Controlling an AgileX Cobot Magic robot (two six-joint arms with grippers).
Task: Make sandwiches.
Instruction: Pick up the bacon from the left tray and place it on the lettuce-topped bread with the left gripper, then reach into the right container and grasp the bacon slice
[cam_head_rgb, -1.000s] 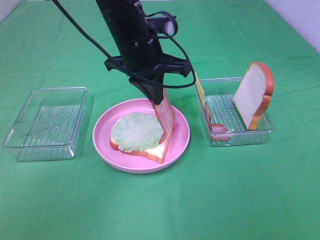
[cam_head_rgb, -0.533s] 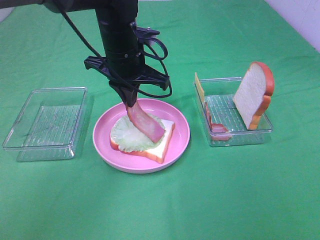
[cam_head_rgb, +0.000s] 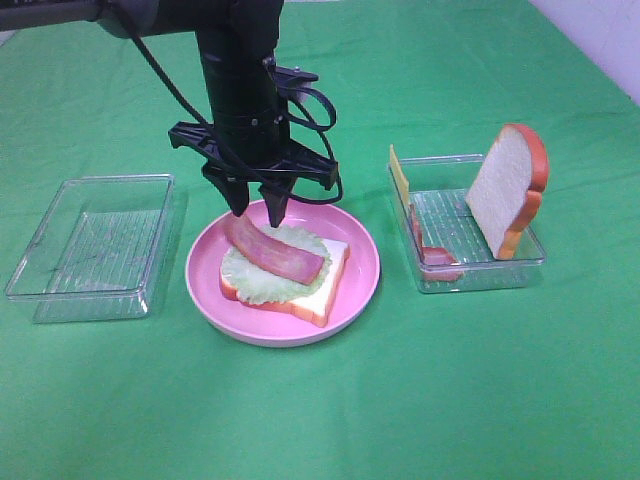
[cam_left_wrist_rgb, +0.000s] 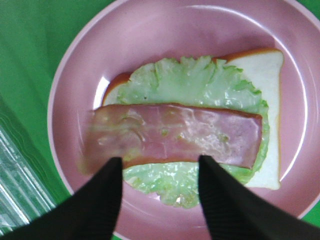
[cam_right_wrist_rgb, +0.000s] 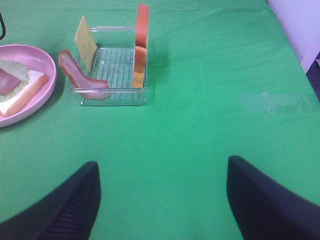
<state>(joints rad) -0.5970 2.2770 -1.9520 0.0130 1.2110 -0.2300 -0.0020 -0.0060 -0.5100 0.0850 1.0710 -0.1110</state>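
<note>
Sandwiches (cam_head_rgb: 285, 278): half-built stack on pink plate (cam_head_rgb: 366, 262), bacon strip (cam_head_rgb: 275, 252) lying on lettuce (cam_head_rgb: 248, 282), L hand (cam_head_rgb: 257, 214) just above it, spread open, R hand (cam_right_wrist_rgb: 162, 166) open too and empty; pieces look light, bendy, so bread slice (cam_head_rgb: 505, 190) standing in far tray (cam_head_rgb: 480, 282) is prob. best pinched at top crust.

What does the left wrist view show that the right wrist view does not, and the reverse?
Only left wrist: the open left gripper above the whole bacon strip, flat across the lettuce. Only right wrist: the open right gripper, a clear tray with an upright bread slice, cheese and a second bacon strip. Both: the pink plate, the bottom bread slice, some lettuce and the green cloth.
</note>
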